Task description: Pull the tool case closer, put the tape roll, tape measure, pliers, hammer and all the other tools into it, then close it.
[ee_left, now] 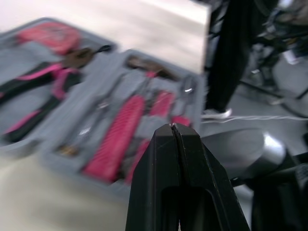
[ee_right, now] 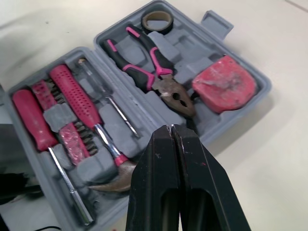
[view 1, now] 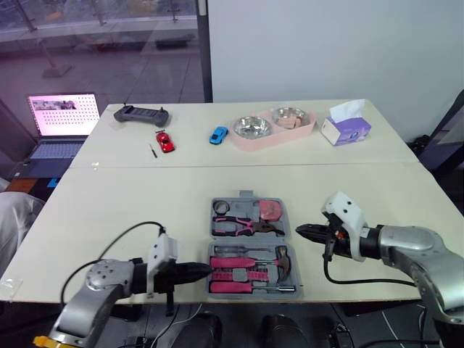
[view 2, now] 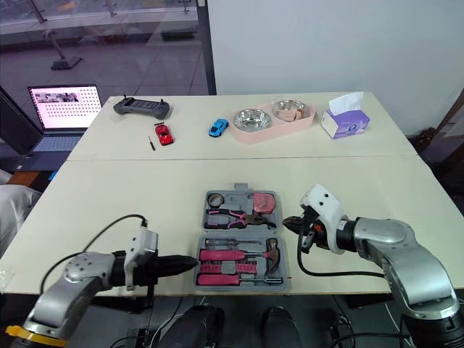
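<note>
One tool case [ee_right: 190,55], open at near table edge: one tape roll [ee_right: 159,29], one pliers [ee_right: 161,84], one tape measure [ee_right: 222,84], one hammer [ee_right: 74,94] inside; left gripper [view 1: 209,270], right gripper [view 1: 298,230] flanking, both closed, empty.

Left black two-fingered gripper [view 1: 204,270], fingers pressed together, points at the open grey plastic tool case's [view 1: 250,240] near left edge. Right black two-fingered gripper [view 1: 301,231], also closed, hovers just beside its right side.
</note>
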Controlling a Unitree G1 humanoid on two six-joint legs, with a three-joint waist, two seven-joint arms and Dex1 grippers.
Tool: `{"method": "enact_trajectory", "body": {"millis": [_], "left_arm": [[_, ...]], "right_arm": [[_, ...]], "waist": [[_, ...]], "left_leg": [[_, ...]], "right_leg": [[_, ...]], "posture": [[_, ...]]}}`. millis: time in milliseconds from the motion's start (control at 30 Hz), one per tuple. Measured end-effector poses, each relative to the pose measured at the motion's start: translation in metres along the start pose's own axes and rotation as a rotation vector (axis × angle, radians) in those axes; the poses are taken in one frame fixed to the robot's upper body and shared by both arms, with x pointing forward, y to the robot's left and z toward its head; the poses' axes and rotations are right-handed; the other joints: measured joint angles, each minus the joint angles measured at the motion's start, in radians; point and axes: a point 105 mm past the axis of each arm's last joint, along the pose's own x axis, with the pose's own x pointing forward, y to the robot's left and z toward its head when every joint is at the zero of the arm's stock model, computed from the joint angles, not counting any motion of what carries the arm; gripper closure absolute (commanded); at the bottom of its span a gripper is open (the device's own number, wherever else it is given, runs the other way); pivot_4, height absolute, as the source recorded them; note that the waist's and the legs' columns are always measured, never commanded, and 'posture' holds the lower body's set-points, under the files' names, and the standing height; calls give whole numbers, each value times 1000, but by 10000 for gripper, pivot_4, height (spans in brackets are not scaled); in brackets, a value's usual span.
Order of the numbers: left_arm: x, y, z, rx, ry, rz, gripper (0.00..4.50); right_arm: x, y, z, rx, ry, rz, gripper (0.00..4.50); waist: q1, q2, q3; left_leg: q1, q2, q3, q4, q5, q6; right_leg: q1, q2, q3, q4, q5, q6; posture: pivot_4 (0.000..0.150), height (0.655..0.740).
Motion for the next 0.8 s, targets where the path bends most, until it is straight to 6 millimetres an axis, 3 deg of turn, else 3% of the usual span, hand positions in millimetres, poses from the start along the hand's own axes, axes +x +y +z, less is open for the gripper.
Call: {"method": "enact_trajectory", "body": {"millis": [267, 533, 667, 800], "left_arm": [[8, 9, -23, 45, 57, -16, 45000], [17, 18, -25, 94, 54, -5, 45000], [21, 24, -38, 142, 131, 12, 45000], [24, 23, -42, 224, 165, 0, 45000]], "right_arm": [[-3, -5, 1, 31, 17, -43, 44350], [-3, -5, -3, 57, 32, -57, 44350], [-3, -5, -4, 77, 44, -65, 44350], [-1, -10, 4, 65, 28, -83, 44350]], "waist": [[0, 0, 0], [1, 0, 0], [-2, 0, 0], [-1, 1, -1]], "left_leg": [[0, 1, 0, -2, 0, 1], [-1, 0, 0, -2, 0, 1], [0, 0, 0, -2, 0, 1], [1, 1, 0, -2, 0, 1]], "right_leg": [[-2, 1, -1, 0, 0, 0], [-1, 1, -1, 0, 0, 1], [-1, 1, -1, 0, 1, 2], [0, 1, -1, 0, 0, 1]], "posture": [[1500, 7400], [1500, 7400], [1500, 7400], [1500, 7400]]}}
